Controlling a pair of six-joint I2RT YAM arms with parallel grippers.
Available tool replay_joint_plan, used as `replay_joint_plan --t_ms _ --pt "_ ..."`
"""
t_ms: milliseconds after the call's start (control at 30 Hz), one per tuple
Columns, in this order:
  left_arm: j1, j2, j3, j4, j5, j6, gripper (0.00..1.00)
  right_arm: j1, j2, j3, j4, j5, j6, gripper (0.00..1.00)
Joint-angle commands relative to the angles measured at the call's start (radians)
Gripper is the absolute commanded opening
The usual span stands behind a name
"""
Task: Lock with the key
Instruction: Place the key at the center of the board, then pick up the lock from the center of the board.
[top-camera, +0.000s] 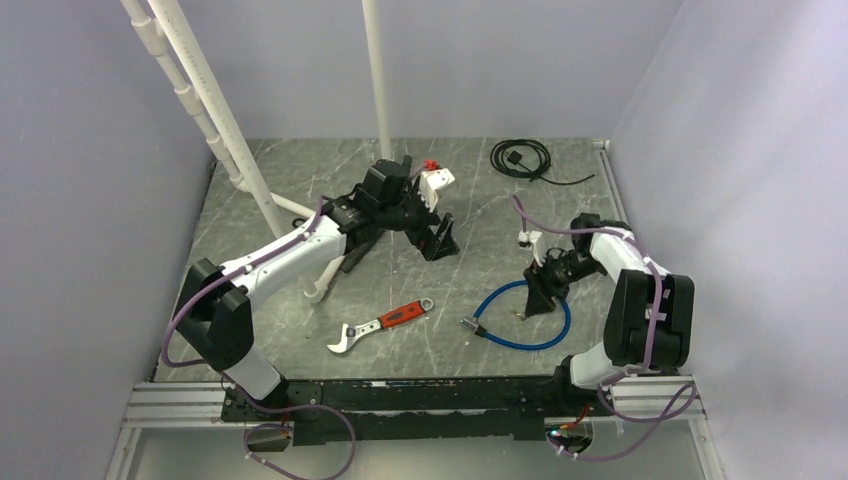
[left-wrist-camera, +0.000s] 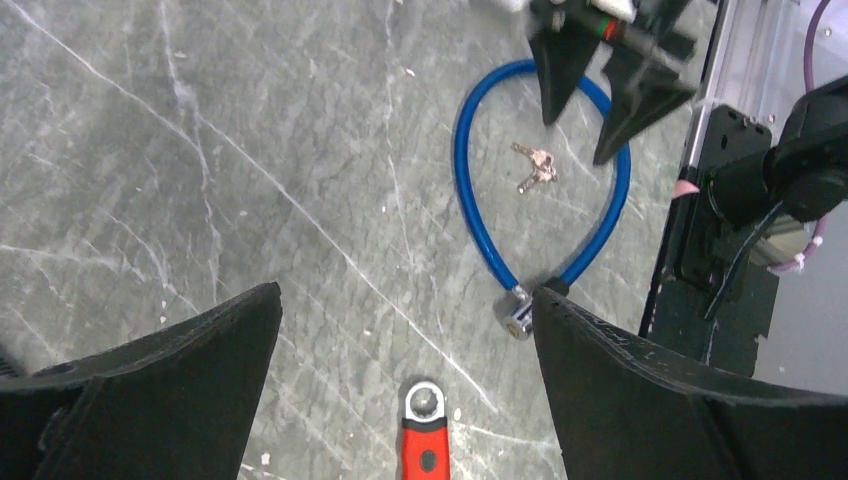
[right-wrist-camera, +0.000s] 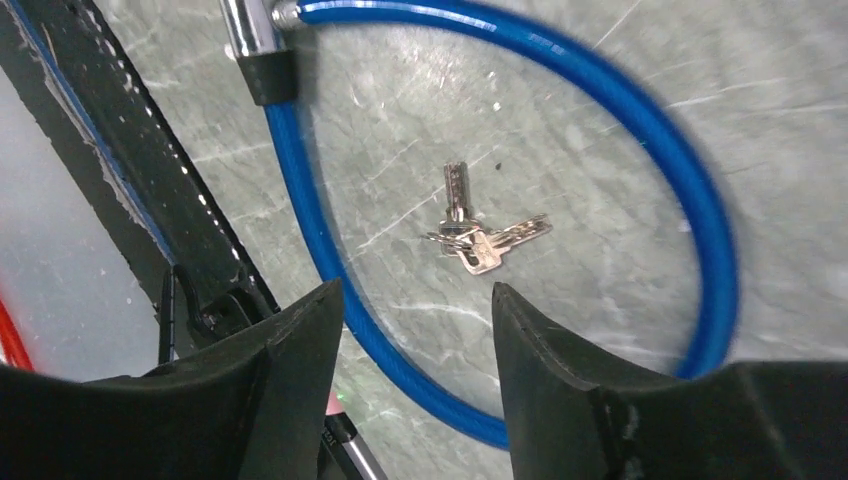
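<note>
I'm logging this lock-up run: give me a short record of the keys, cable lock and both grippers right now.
keys: flat on table, inside the cable lock loop, untouched
cable lock: blue, curled on the table
right gripper: fingers open, empty, above the keys
left gripper: fingers open, empty, away from the lock
wrench: on table, apart from the lock

The right gripper (right-wrist-camera: 415, 300) hangs above the grey marbled table (right-wrist-camera: 600, 110), its two black fingers (right-wrist-camera: 290, 370) parted with nothing between them. Below the gap lies a small bunch of keys (right-wrist-camera: 480, 238) - flat inside the blue cable (right-wrist-camera: 715, 250) loop, clear of it. The cable's metal lock end (right-wrist-camera: 243, 30) rests on the open table at the left end of the loop.
</note>
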Motion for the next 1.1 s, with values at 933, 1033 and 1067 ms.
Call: replay_joint_plan --t_ms 933,1033,1067 --pt "0.097 0.241 0.267 -0.173 0.154 0.129 1.0 -0.067 0.834 1.269 0.645 0.096 0.604 0.78" --pt "0.109 0.26 0.283 -0.186 0.154 0.121 0.99 -0.035 0.922 1.361 0.716 0.16 0.634 0.73" --pt "0.112 0.264 0.286 -0.189 0.152 0.119 0.99 -0.027 0.949 1.391 0.733 0.169 0.634 0.72"
